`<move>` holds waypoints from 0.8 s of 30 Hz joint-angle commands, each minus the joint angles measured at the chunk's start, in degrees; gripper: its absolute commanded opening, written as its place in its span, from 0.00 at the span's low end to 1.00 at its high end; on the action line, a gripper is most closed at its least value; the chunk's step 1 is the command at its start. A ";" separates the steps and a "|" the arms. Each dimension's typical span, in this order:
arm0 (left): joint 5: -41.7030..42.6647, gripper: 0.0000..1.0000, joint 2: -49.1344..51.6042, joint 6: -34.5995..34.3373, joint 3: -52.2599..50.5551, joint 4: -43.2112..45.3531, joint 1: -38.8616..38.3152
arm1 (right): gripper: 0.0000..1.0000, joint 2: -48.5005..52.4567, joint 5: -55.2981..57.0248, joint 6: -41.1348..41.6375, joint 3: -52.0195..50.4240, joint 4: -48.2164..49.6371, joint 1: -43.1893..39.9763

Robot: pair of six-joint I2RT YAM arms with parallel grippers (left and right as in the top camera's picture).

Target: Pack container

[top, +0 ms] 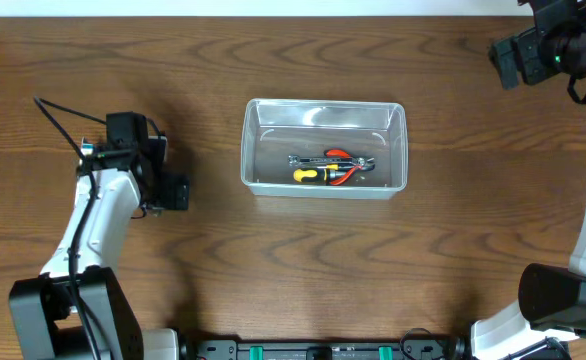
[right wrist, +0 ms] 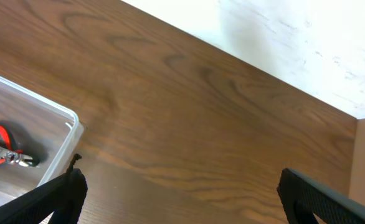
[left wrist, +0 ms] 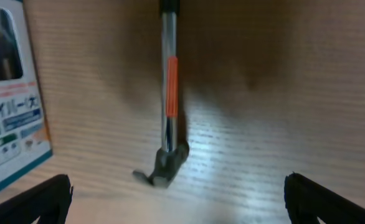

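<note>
The container (top: 247, 150) is a clear plastic bin with rounded corners, sitting mid-table with red-handled pliers (top: 341, 157) and a yellow-handled screwdriver (top: 306, 175) inside. My left gripper (left wrist: 182, 205) is spread wide and empty, right above a hammer (left wrist: 169, 81) next to a blue-and-white box (left wrist: 8, 112). My right gripper (right wrist: 189, 199) is wide open too, holding nothing.

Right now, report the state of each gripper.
Left gripper: open, holding nothing, above the hammer.
Right gripper: open, holding nothing.
</note>
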 commanded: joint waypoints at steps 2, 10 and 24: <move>0.57 0.99 1.53 1.55 -2.86 3.13 0.31 | 0.99 0.22 -1.14 1.05 -0.90 -0.24 -0.09; 0.55 0.99 7.17 1.53 -3.19 4.57 0.31 | 0.99 0.22 -0.96 0.57 -1.95 -0.09 -0.11; 0.57 0.95 10.19 1.51 -3.19 5.55 0.33 | 0.99 0.22 -0.55 0.00 -1.97 -0.15 -0.15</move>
